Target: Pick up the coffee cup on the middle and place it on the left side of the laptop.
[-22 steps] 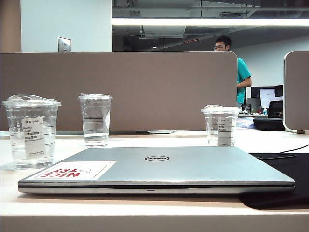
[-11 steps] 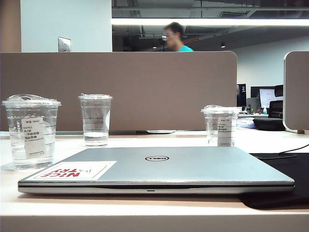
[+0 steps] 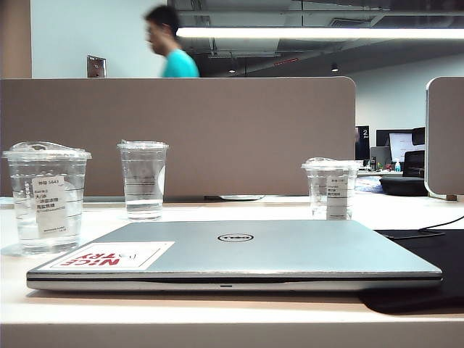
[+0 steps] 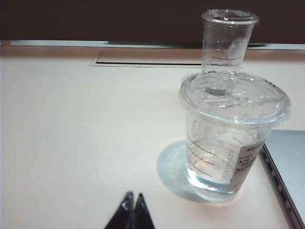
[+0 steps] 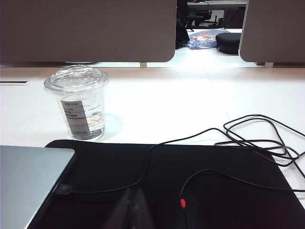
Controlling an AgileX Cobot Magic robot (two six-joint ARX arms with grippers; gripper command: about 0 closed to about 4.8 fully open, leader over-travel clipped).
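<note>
The coffee cup (image 3: 47, 196), clear with a domed lid and a small white label, stands on the table just left of the closed silver laptop (image 3: 239, 250). In the left wrist view the coffee cup (image 4: 224, 143) stands upright beside the laptop's edge (image 4: 286, 167). My left gripper (image 4: 135, 193) is shut and empty, a short way back from the cup and not touching it. My right gripper (image 5: 133, 191) is shut and empty over a black mat, near the laptop's corner (image 5: 28, 176). Neither gripper shows in the exterior view.
A label-less cup (image 3: 143, 180) with black lines stands behind the coffee cup, also in the left wrist view (image 4: 228, 40). A shorter cup (image 3: 331, 188) with a long label stands far right (image 5: 78, 102). Black cables (image 5: 248, 138) lie across the black mat (image 5: 214, 191). A grey divider (image 3: 181, 130) closes off the back.
A person in a teal shirt behind the divider has walked from right to left. The cups and the laptop have not moved.
</note>
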